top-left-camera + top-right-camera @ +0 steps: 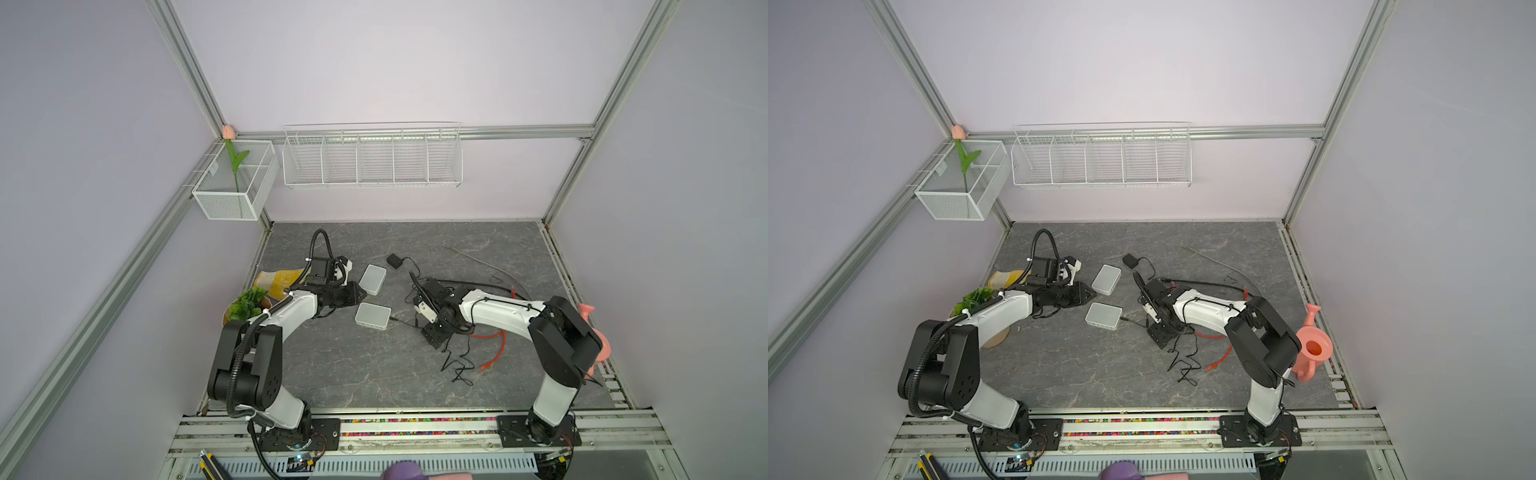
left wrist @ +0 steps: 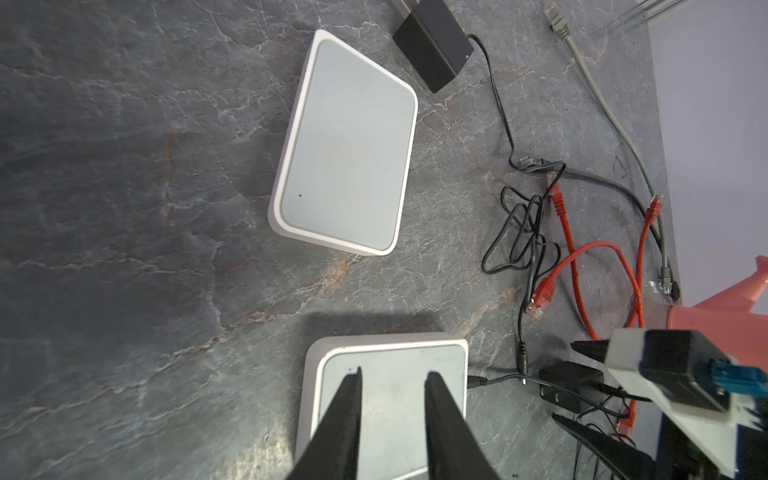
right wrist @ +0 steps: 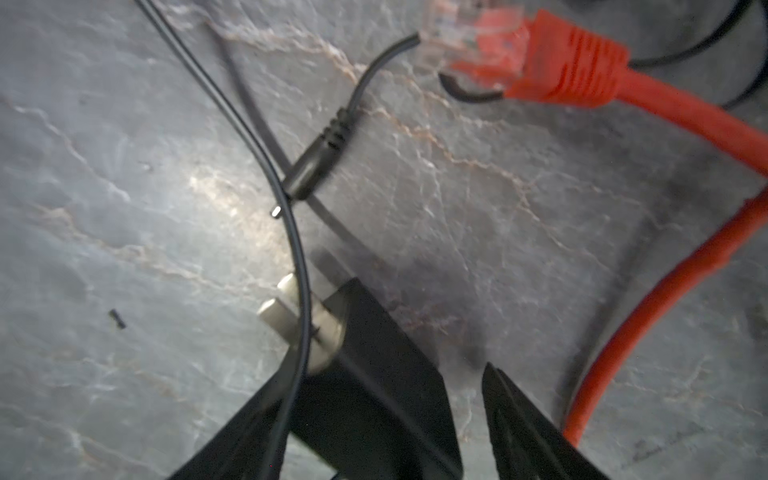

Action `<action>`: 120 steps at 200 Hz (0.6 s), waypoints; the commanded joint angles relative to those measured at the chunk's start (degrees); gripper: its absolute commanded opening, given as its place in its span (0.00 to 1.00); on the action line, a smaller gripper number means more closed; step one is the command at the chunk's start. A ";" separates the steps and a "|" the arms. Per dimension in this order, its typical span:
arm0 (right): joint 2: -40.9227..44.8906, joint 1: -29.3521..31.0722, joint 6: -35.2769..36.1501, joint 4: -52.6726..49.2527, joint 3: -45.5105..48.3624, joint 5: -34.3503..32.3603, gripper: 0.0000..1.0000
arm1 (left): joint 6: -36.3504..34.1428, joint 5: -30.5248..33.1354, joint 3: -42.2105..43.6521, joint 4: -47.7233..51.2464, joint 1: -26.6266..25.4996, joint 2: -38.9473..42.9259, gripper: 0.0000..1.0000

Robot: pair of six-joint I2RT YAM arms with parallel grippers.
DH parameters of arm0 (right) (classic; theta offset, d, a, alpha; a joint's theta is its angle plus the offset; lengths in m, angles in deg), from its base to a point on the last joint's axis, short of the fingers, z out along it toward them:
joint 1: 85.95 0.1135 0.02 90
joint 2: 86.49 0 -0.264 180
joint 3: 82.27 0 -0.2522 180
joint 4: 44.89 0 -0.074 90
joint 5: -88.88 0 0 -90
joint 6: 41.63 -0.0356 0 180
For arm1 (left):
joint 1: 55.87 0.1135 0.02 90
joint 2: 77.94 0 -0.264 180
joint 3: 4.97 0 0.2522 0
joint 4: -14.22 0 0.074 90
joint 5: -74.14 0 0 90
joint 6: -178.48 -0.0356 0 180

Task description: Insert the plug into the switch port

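Observation:
Two white switches lie on the slate table, the near switch (image 1: 372,316) (image 2: 390,374) and the far switch (image 1: 372,279) (image 2: 349,141). A black barrel plug (image 2: 478,380) (image 1: 392,320) meets the near switch's right side. A second barrel plug (image 3: 316,166) (image 2: 521,353) lies loose beside it. My left gripper (image 2: 395,376) (image 1: 360,293) hovers open over the near switch with nothing between its fingers. My right gripper (image 3: 390,374) (image 1: 417,313) stands open around a black power adapter (image 3: 374,374) (image 2: 569,382). A gap shows beside one of its fingers (image 3: 519,415).
Red network cables (image 1: 494,334) (image 3: 561,66) and thin black cords (image 1: 457,365) tangle under the right arm. Another black adapter (image 1: 395,261) lies behind the far switch. A grey cable (image 1: 478,259), a pink watering can (image 1: 1312,349) and a green plant (image 1: 249,301) line the sides.

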 commanded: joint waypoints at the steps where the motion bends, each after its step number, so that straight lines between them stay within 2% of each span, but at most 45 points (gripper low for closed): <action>1: -2.04 0.49 1.60 1.21 -2.41 -0.73 0.67 | -0.22 -0.28 -0.57 0.48 -0.11 0.96 0.29; 28: -2.67 1.38 2.24 0.55 -3.20 -1.20 0.38 | 0.01 0.40 -0.33 0.35 0.06 1.97 0.29; 48: -2.70 2.44 2.73 -1.07 -4.32 -2.37 0.24 | 1.25 0.11 0.28 -0.85 0.96 3.01 0.29; 81: -2.52 4.05 4.31 -5.82 -9.28 -5.89 0.20 | 2.24 0.88 0.33 -1.12 1.74 5.48 0.28; 120: -4.85 5.39 7.02 -10.69 -17.98 -9.02 0.20 | 2.71 1.67 -0.16 -0.97 1.99 7.07 0.28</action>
